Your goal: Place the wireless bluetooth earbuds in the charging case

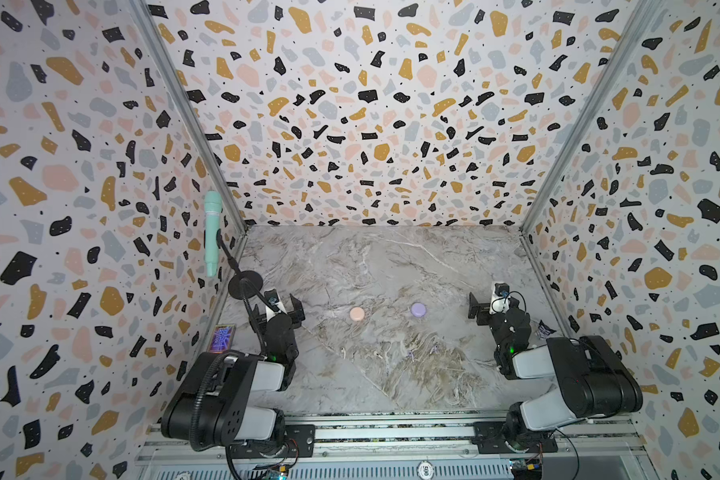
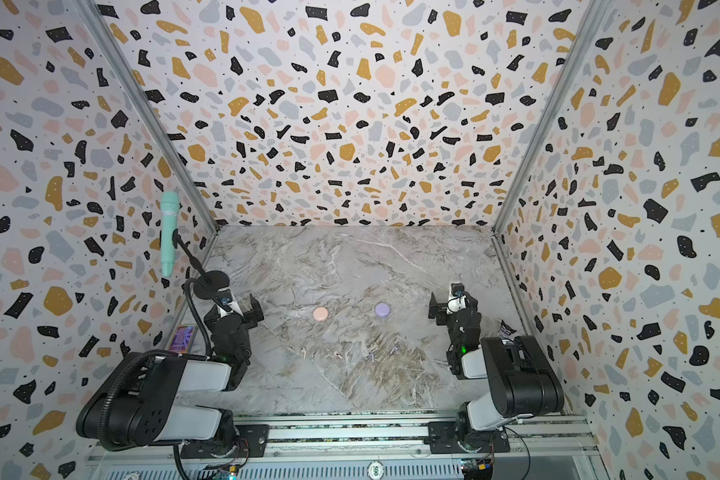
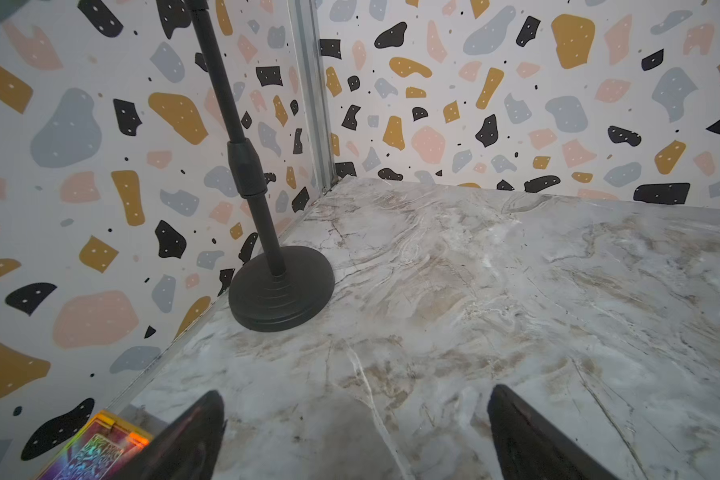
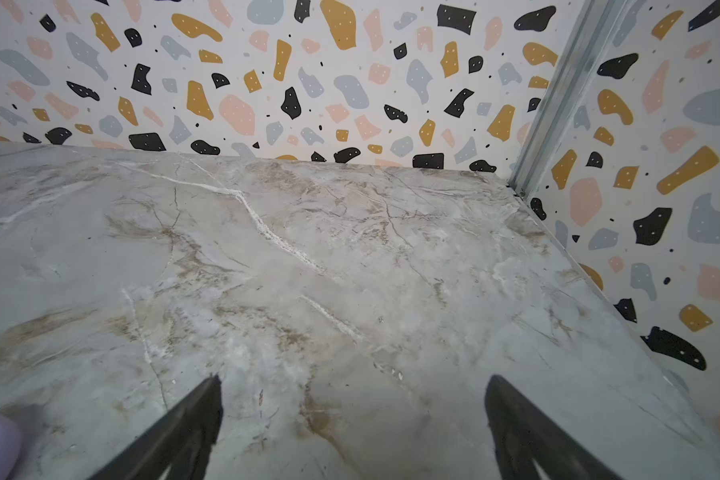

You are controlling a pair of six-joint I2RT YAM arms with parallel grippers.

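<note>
Left pincer [image 1: 283, 306] and right pincer [image 1: 485, 303] both gape empty; pale earbuds [image 1: 343, 350] lie lower-centre, nearer the left (lavender earbuds [image 1: 410, 355] nearer the right).

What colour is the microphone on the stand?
Mint green. The microphone shows best in a top view.

Before me: a peach-pink case [image 1: 356, 313], a lavender case [image 1: 418, 309], a grey-veined marble tabletop [image 1: 391, 266], and terrazzo walls [image 1: 371, 104] flecked black, ochre and pink.

Terrazzo-patterned walls [image 1: 371, 104] are enclosing a grey marble tabletop [image 1: 391, 257], metal corner posts [image 1: 194, 124] are framing it, and soft light is falling evenly.
</note>
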